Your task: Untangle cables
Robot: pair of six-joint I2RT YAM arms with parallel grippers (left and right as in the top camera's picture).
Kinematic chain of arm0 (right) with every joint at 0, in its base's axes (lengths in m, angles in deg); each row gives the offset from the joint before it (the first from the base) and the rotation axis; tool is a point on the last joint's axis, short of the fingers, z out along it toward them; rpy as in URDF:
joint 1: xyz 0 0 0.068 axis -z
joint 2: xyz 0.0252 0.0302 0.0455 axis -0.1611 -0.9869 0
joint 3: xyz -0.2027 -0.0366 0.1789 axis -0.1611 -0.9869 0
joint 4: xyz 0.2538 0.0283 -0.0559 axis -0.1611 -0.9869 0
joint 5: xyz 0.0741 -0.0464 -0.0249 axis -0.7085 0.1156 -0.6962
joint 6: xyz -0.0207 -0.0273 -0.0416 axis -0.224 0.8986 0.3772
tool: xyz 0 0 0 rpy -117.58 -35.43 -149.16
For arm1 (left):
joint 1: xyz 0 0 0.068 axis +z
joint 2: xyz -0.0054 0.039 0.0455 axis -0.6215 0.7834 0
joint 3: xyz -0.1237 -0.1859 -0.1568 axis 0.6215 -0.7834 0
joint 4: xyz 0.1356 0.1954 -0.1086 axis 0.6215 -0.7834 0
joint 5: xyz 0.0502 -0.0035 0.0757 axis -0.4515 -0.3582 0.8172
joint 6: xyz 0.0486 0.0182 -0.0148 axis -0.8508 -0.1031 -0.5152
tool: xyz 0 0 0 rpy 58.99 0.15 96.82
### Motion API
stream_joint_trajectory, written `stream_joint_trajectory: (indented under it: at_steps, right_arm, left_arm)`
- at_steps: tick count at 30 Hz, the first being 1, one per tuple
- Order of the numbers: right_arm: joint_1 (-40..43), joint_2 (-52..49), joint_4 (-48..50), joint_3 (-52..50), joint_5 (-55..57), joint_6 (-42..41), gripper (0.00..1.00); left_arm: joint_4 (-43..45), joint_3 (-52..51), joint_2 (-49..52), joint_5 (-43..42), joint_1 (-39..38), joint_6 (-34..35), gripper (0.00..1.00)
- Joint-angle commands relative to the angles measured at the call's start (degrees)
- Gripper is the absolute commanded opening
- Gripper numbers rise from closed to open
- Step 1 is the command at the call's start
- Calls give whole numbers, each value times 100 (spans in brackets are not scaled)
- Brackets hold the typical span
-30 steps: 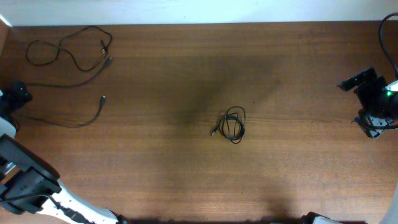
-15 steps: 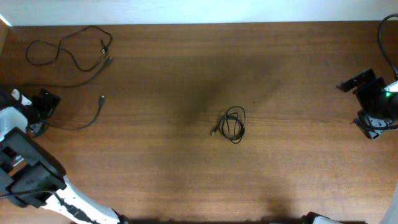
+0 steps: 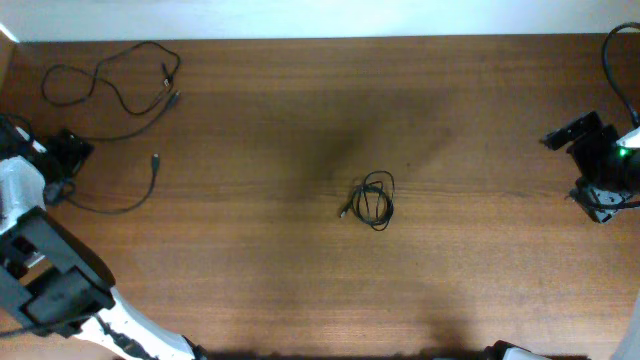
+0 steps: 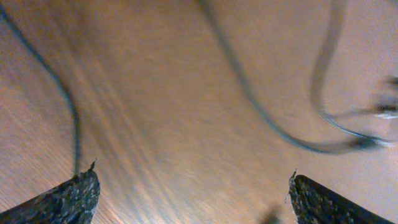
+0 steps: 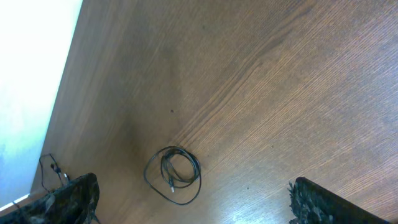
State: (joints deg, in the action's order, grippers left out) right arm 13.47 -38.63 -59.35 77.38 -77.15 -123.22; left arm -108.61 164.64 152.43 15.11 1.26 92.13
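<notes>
Three thin black cables lie apart on the wooden table. One is a small coil (image 3: 375,200) at the centre, also in the right wrist view (image 5: 174,174). A long wavy cable (image 3: 110,75) lies at the far left corner. A third strand (image 3: 130,200) curves from beside my left gripper (image 3: 68,155) to its plug end (image 3: 155,160). In the blurred left wrist view, the left gripper (image 4: 193,180) is open just above the wood, with strands (image 4: 261,112) ahead and one by its left finger (image 4: 68,118). My right gripper (image 3: 590,165) is open and empty at the right edge, far from the coil, as the right wrist view (image 5: 193,182) shows.
The white wall (image 3: 320,18) runs along the table's far edge. The left arm's white base (image 3: 40,270) stands at the front left corner. A thick black robot wire (image 3: 620,70) loops above the right arm.
My left gripper has come in from the left edge onto the table beside the third strand. That strand and its plug end have shifted a little to the left. The right arm has not moved.
</notes>
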Motion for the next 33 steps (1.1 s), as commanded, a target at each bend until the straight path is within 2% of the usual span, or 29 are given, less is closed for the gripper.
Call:
stream_joint_trajectory:
  at_steps: [1, 2, 4, 5, 6, 10, 13, 14, 17, 21, 28, 31, 33]
  right_arm:
    - [15, 22, 2, -31, 74, 85, 99]
    - [15, 22, 0, -31, 74, 85, 99]
    - [15, 22, 0, -31, 74, 105, 99]
    - [15, 22, 0, -31, 74, 103, 99]
    - [15, 22, 2, -31, 74, 103, 99]
    - [15, 22, 2, -31, 74, 103, 99]
    - [15, 22, 2, -31, 74, 103, 98]
    - [15, 22, 4, -31, 74, 103, 99]
    - [15, 22, 4, -31, 74, 103, 98]
    - [15, 22, 4, -31, 72, 103, 98]
    - [15, 22, -2, -31, 72, 103, 98]
    - [15, 22, -2, -31, 70, 103, 98]
    - [15, 22, -2, -31, 72, 103, 99]
  left_arm:
    - [-334, 116, -289, -682, 4, 70, 99]
    - [-555, 105, -278, -636, 7, 79, 98]
    - [-1003, 103, -254, -560, 7, 170, 86]
    - [-1239, 98, -249, -437, 0, 249, 75]
    - [-1471, 72, -249, -129, -4, 518, 72]
    - [-1937, -142, -249, 1051, -7, 1528, 80]
    - [-1858, -387, -247, 1088, -4, 1556, 82]
    - [-1808, -472, -245, 1088, -4, 1556, 86]
    - [-1460, -723, -245, 1086, -7, 1554, 86]
    - [-994, -975, -245, 1095, -127, 1550, 79]
    - [-699, -1008, -245, 1257, -402, 1556, 51]
    - [-702, -1023, -245, 1333, -439, 1558, 51]
    - [-741, -1027, -245, 1401, -439, 1670, 55]
